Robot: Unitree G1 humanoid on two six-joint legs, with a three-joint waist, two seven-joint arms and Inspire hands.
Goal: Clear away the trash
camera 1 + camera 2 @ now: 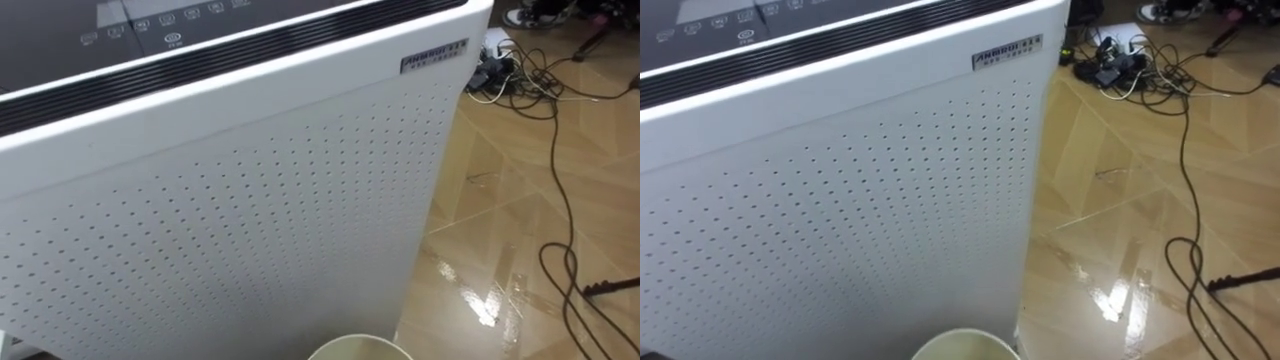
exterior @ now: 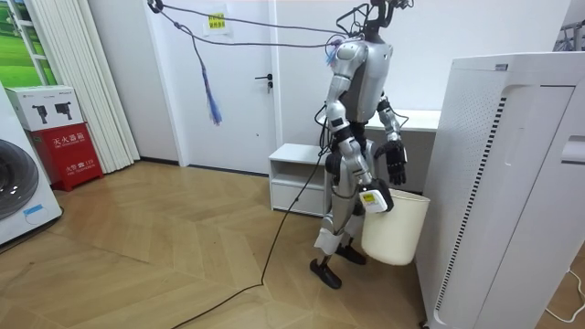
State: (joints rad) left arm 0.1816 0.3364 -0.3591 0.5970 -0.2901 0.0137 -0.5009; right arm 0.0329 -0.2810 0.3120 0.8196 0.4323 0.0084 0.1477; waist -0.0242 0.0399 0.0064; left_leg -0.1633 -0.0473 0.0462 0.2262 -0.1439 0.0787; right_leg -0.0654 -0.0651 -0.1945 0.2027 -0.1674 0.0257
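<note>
Robot stands close against a tall white air purifier (image 1: pixel 250 200), head camera looking down its perforated front.
- Right hand (image 2: pixel 373 199): fingers closed on the rim of a cream waste bin (image 2: pixel 395 228), which hangs clear of the floor at about knee height. The bin's rim shows at the bottom edge of the eye views.
- Left hand (image 2: pixel 395 163): hangs by the hip, fingers straight and relaxed, holding nothing.
- Wooden floor (image 1: pixel 500 230) beside the purifier carries loose black cables (image 1: pixel 560 180) and a small dark mark (image 1: pixel 480 178), too small to identify. Where the garbage lies I cannot tell.

Judgement: search phase. Turn toward open floor before reaching. Keep the bin level and off the purifier. Step wide of the cables.
</note>
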